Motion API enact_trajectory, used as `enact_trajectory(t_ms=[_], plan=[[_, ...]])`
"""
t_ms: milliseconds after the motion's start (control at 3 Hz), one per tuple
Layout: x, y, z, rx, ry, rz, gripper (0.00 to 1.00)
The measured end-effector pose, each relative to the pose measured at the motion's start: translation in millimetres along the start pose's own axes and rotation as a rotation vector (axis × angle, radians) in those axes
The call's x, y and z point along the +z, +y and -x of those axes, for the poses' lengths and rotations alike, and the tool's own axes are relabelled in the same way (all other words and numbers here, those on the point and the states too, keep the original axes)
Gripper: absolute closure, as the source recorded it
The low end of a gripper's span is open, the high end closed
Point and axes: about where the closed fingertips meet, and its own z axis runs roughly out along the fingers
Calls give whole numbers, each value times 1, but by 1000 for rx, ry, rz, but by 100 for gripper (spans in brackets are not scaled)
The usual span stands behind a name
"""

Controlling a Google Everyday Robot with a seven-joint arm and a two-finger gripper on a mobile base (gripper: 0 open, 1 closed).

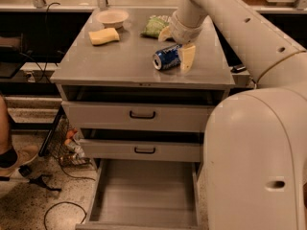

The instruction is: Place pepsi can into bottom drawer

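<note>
Pepsi can (166, 58) lay on its side on the table (115, 63), right of centre, with the claw (174, 51) low over it and spread open. One finger (187, 56) was just beside the can's right end, the other back near the green bag (156, 27), and nothing was gripped. A good grasp likely needed both fingers flanking the round body before squeezing, since a lying can could roll, then a lift clear of the table's front edge before lowering into the pulled-out bottom drawer (144, 195).
</note>
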Motion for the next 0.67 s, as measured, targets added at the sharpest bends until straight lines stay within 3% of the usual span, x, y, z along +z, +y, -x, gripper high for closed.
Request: enact_trajectory(t_ms=[667], plan=[[16, 7, -2, 50, -17, 29, 66]])
